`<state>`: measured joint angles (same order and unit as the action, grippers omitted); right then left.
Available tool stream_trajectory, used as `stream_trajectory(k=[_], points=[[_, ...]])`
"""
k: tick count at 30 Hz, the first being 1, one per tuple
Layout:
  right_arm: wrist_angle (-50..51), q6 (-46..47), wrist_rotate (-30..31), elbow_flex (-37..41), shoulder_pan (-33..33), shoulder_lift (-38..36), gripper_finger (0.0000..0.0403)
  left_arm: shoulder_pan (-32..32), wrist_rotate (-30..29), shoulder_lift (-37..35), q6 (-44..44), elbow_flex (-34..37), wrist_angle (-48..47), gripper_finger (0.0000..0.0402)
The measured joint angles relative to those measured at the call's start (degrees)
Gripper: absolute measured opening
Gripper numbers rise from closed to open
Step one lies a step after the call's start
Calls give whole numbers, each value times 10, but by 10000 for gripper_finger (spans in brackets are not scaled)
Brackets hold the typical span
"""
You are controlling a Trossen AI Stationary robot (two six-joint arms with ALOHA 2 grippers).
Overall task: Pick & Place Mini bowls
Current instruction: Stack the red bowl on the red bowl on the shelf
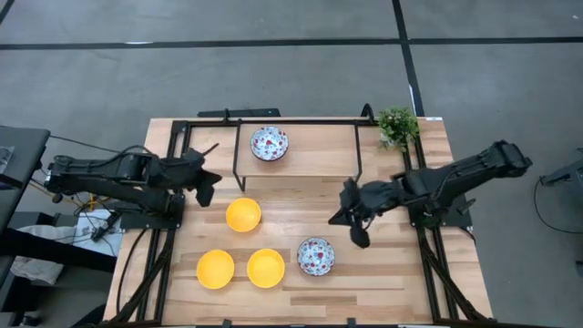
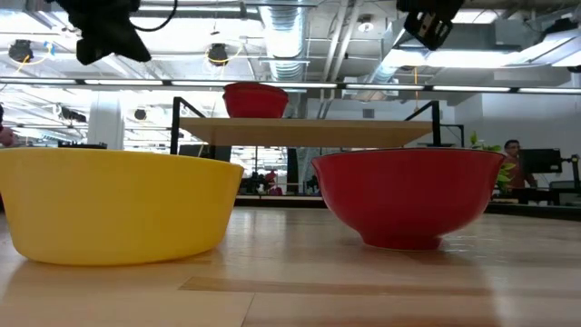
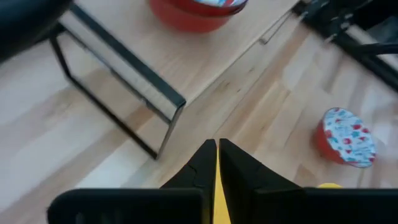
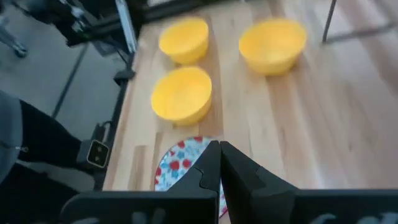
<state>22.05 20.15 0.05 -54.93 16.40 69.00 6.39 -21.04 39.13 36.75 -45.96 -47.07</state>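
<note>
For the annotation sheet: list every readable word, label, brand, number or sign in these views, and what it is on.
None can be read in any view.
The floral bowls carry only red-blue speckle, no lettering.
The yellow bowls and the wooden table are unmarked.
The small tag on the cable beside the table is too blurred to read.

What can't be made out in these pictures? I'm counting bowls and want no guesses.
- Shelf bowl: low view shows only its red outside; the shelf board hides its base.
- Floral bowl: right wrist view, partly behind the right gripper.
- Yellow bowl: left wrist view, cut off at the picture's edge.
</note>
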Motion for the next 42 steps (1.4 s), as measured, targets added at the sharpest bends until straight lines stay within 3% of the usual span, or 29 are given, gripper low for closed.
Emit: stream_trajectory(k=[5,12,18,30,34,42], points=[[95,70,0,-75,12,74,7,0,7,-78,-54,49,38,8],[158,175,-6,-132,32,150,41,0,86,-151,-129,116,97,10],[159,283,-37,-133,53,189,57,0,122,-166,-172,156,146,8],[164,461,-46,-132,95,248,62,0,131,-166,-185,169,161,18],[163,502,-46,-132,104,259,91,0,131,-166,-185,169,164,50],[194,582,-17,-132,109,260,186,0,133,-166,-200,169,167,100]])
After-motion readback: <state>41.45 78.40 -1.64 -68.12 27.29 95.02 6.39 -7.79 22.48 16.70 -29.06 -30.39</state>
